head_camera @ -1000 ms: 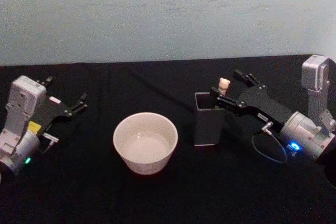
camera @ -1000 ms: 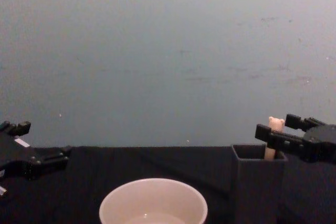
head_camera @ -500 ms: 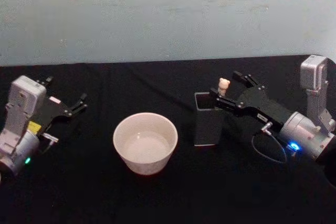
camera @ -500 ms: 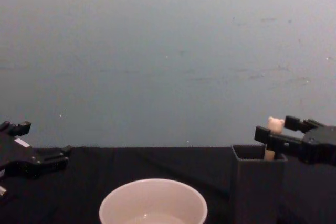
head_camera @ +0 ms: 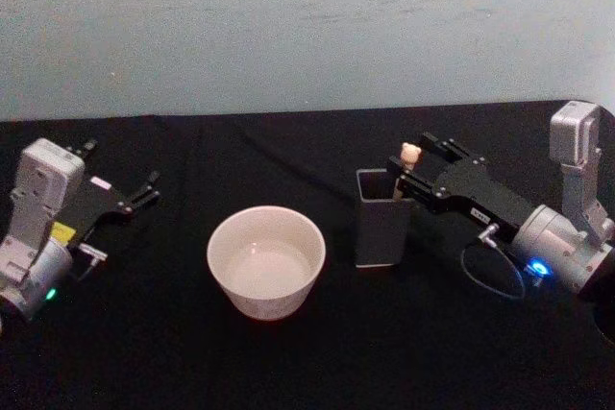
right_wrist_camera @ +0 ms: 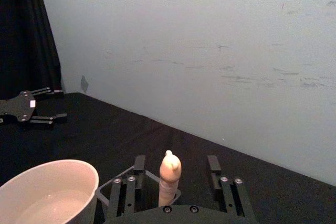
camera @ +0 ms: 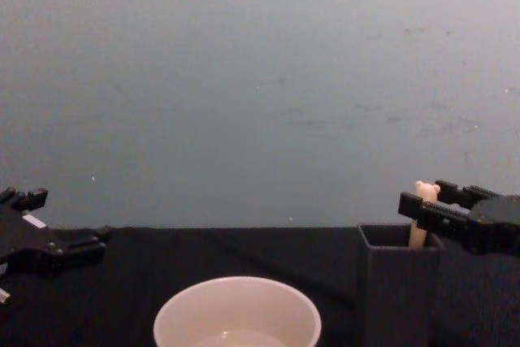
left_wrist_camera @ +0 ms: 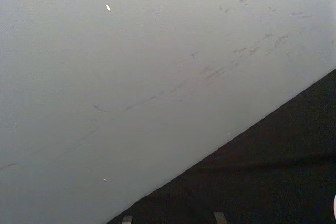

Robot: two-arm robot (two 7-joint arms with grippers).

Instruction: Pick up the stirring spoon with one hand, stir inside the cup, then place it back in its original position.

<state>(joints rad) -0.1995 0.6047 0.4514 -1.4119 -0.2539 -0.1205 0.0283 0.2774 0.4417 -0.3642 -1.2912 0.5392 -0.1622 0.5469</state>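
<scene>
The stirring spoon [head_camera: 410, 152] stands upright in the dark grey square holder [head_camera: 381, 223], its original position, with the bear head poking above the rim. My right gripper [head_camera: 412, 157] is open, one finger on each side of the spoon's handle [right_wrist_camera: 169, 182] just below the bear head, with gaps showing on both sides. The cream cup [head_camera: 266, 261] sits left of the holder and is empty. From the chest, the spoon [camera: 425, 194] rises from the holder [camera: 398, 282] between the right gripper's fingers [camera: 413, 204]. My left gripper [head_camera: 120, 172] is parked open at the far left.
A black cloth [head_camera: 317, 362] covers the table, and a pale grey-blue wall [head_camera: 307, 26] rises right behind it. Bare cloth lies between the cup and the left gripper [camera: 65, 219] and in front of the cup [camera: 237, 314].
The right gripper's fingers have drawn slightly closer around the spoon's handle. The spoon stays in the holder, and the left arm has not moved.
</scene>
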